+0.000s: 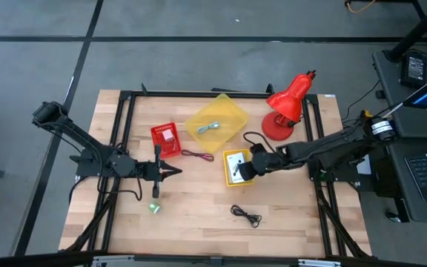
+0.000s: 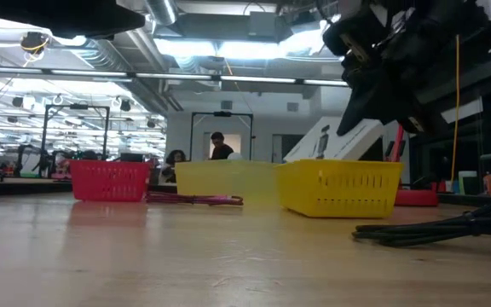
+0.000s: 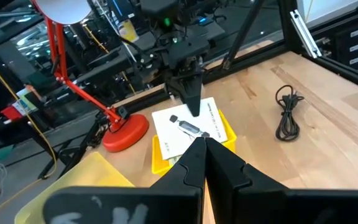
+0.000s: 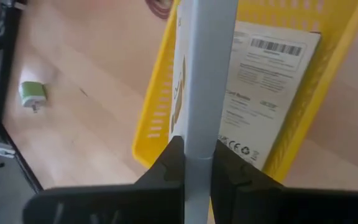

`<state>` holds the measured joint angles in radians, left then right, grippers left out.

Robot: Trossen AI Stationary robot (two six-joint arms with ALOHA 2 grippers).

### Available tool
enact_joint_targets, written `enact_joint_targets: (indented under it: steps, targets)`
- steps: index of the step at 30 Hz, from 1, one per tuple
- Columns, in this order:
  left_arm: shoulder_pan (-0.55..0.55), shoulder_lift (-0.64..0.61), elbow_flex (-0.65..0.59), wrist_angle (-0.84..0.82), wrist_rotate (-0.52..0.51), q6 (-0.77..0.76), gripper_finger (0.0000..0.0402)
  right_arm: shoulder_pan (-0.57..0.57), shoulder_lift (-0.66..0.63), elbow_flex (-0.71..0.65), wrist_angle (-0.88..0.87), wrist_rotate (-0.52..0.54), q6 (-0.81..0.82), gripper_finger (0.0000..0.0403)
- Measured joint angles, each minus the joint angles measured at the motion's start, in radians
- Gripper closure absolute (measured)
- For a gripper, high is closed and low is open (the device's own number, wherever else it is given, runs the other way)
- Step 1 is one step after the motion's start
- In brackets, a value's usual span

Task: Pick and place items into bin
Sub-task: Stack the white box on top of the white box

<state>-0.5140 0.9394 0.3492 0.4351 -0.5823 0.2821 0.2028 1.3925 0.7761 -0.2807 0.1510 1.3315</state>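
My right gripper point(image 4: 201, 163) hangs over the small yellow basket point(image 1: 236, 165), shut on a flat white box. A white printed card point(image 4: 266, 87) lies in that basket. My left gripper point(image 1: 176, 172) hovers shut above the wood, left of the basket, touching nothing. On the table lie a tiny green object point(image 1: 154, 208) near the front, a black cord point(image 1: 247, 216) coiled toward the near edge, and a dark red cord point(image 1: 197, 155) between the baskets. A larger yellow tray point(image 1: 216, 124) holds a blue-grey cable. My right gripper pinches the white box between its two fingers point(image 4: 173, 163). The box, held by its edge, stands tilted over the basket and the white card. The fingers come slanting down from the table's right. Whether the box's far end rests on anything, I cannot tell.
A red basket point(image 1: 166, 139) stands left of the yellow tray. A red desk lamp point(image 1: 286, 111) stands at the far right, its base near my right arm. A black frame rails the table's edges. Bare wood shows in the near middle. People sit in the room behind.
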Motion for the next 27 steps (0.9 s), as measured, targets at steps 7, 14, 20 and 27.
enact_joint_targets:
  steps: [7,14,20,27]
  targets:
    - [0.000,0.000,0.000,0.000,0.000,0.000,0.0398,-0.045,0.044,0.000,0.014,-0.067,-0.011,0.0381]
    - [0.000,0.000,0.000,-0.002,0.000,0.000,0.0398,-0.069,0.061,0.000,0.053,-0.070,-0.100,0.0352]
    - [0.000,0.000,0.000,-0.006,0.000,0.000,0.0398,-0.072,0.061,0.000,0.039,-0.068,-0.166,0.0328]
    - [0.000,0.000,0.000,-0.006,0.000,0.000,0.0398,-0.072,0.061,0.000,0.022,-0.066,-0.239,0.0328]
